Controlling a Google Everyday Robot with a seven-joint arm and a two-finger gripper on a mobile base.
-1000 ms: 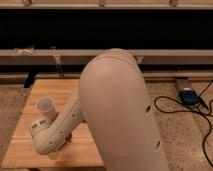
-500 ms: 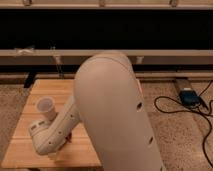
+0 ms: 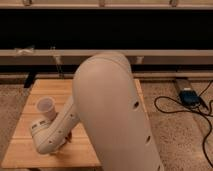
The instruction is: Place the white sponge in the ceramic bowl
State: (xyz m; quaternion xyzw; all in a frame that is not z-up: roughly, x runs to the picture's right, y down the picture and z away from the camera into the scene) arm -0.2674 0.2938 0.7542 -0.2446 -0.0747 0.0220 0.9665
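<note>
My arm's large white upper link (image 3: 112,110) fills the middle of the camera view and hides much of the wooden table (image 3: 25,135). The forearm reaches down to the table's left front, where the wrist (image 3: 47,137) sits low over the wood. Of the gripper (image 3: 65,144), only a small dark part shows under the wrist, just above the tabletop. The white sponge and the ceramic bowl are both hidden or out of view.
A translucent white plastic cup (image 3: 46,107) stands upright on the table's left side, just behind the wrist. A blue box (image 3: 190,96) with black cables lies on the speckled floor at right. A dark shelf unit runs along the back.
The large upper link has shifted slightly left and looks a little smaller. The wrist and the cup stay in about the same place.
</note>
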